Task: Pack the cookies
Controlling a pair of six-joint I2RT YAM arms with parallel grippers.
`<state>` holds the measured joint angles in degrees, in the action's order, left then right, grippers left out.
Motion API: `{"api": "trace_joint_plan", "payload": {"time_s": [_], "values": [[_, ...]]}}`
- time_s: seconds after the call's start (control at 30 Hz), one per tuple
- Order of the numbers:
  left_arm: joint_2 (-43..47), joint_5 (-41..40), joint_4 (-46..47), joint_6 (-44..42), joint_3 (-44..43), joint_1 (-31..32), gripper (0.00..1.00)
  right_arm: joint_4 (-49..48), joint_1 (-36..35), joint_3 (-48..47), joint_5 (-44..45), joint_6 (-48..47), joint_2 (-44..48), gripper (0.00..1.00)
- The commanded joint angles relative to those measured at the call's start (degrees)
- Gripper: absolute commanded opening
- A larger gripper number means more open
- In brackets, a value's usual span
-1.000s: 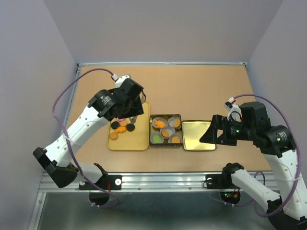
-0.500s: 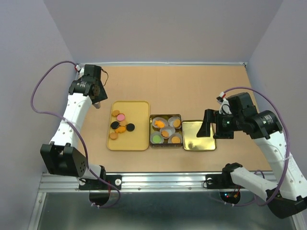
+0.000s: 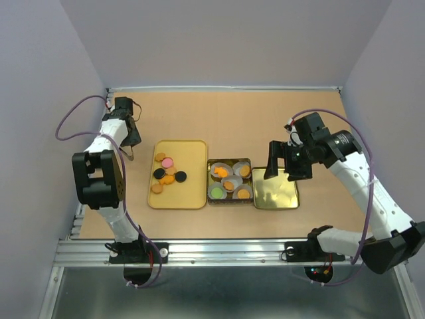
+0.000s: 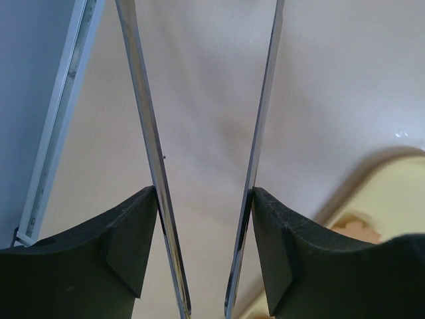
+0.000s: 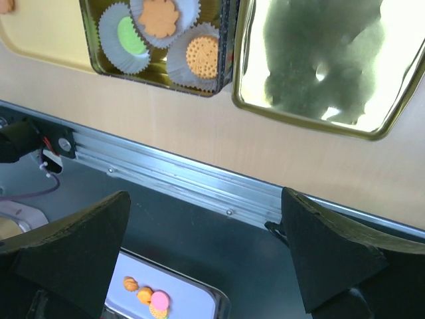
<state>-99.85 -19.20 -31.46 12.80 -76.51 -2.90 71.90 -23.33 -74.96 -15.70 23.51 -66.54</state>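
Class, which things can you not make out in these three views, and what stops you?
- Left wrist view: the yellow tray is blurred and cut by the right edge; the cookies on it cannot be counted.
- Left wrist view: the metal blades run off the top edge; upper ends unseen.
- Right wrist view: the tin is cut by the top edge; only some paper cups show.
- Top view: the right gripper covers the far edge of the lid.
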Motion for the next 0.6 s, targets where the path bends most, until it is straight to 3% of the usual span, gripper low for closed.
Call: {"api": "trace_joint_plan", "payload": {"time_s": [0.0, 0.2, 0.33, 0.57], "values": [[-2.36, 1.53, 3.6, -2.25, -3.73, -0.71, 0.68, -4.13, -0.48, -5.89, 2.26, -1.1, -3.06, 1.0], [-6.22, 4.16, 4.57, -1.72, -1.98, -0.71, 0.68, -5.1, -0.31, -6.78, 5.94, -0.48, -9.13, 1.0], [-7.46, 4.61, 5.8, -2.07, 0.04, -0.71, 0.7, -7.73, -0.4, -3.54, 12.7, 0.13, -9.22, 1.0], [-9.04, 4.7, 5.19, -2.51, -0.57, -0.71, 0.72, -9.41, -0.31, 0.95, 14.73, 0.49, -10.1, 1.0]]}}
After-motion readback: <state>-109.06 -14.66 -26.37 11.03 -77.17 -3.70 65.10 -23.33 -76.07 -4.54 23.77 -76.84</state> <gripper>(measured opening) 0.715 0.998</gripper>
